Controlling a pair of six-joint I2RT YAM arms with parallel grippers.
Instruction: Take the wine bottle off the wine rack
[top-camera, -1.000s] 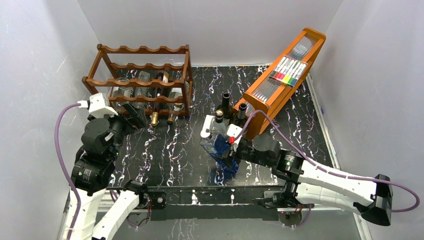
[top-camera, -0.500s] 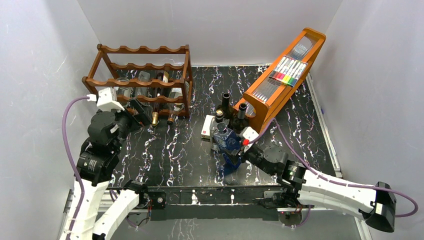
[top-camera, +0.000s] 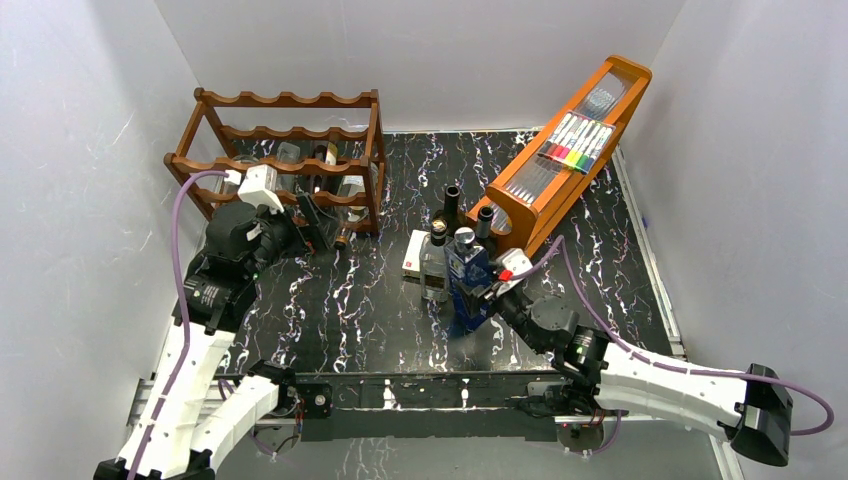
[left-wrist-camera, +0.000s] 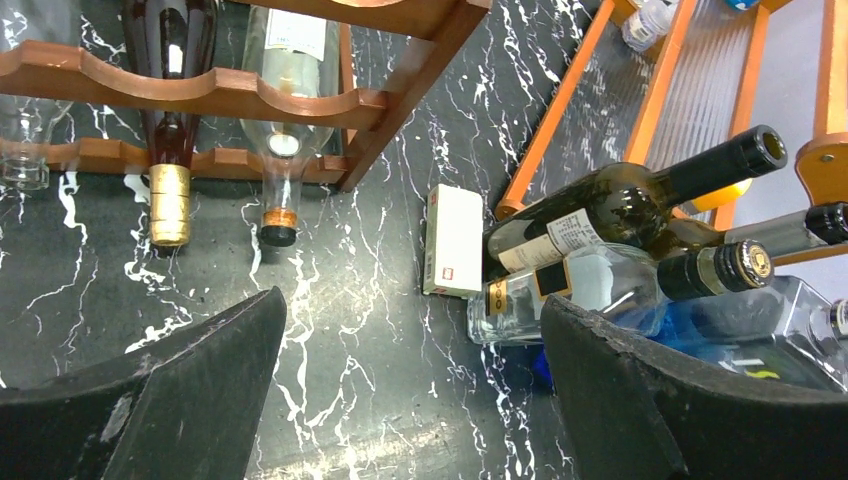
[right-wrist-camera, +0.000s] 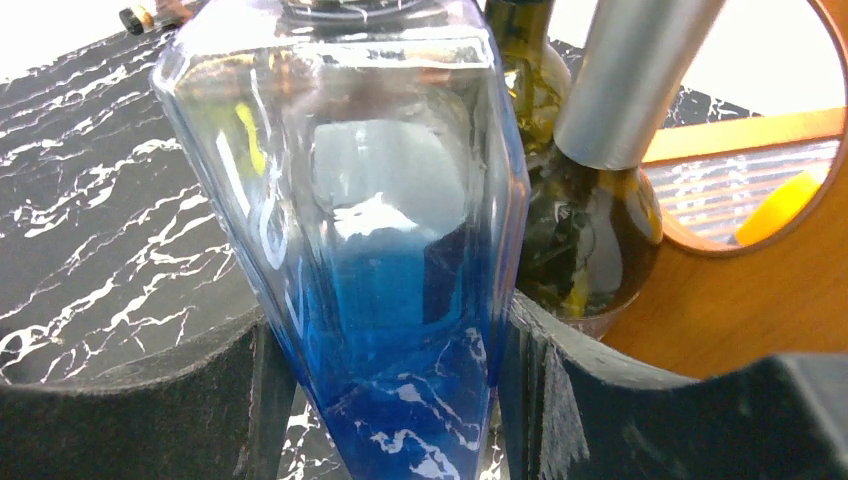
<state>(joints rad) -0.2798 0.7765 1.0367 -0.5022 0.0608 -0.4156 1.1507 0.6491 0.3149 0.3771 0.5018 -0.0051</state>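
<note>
Dark reddish-brown wood frames the wine rack (top-camera: 290, 160), which stands at the table's far left corner. Bottles lie in its lower tiers, necks poking out toward the near edge. In the left wrist view, a gold-foiled bottle (left-wrist-camera: 170, 190) and a clear bottle (left-wrist-camera: 281, 200) rest in the rack's scalloped dips, which cradle them and stop them rolling. The left gripper (top-camera: 308, 228) hovers just in front of those necks, fingers spread wide and holding nothing. It is probably lined up to take a neck and draw a bottle straight out.

Near the middle of the table (top-camera: 340, 300), the right gripper (top-camera: 482, 300) pinches a square blue bottle (top-camera: 466, 280) low on its body, roughly upright. Whether its base touches the table I cannot tell. It seems to be parked beside other bottles (top-camera: 452, 205) and a white box (top-camera: 415, 255), grouped at the foot of the slanted orange stand (top-camera: 570, 150).
</note>
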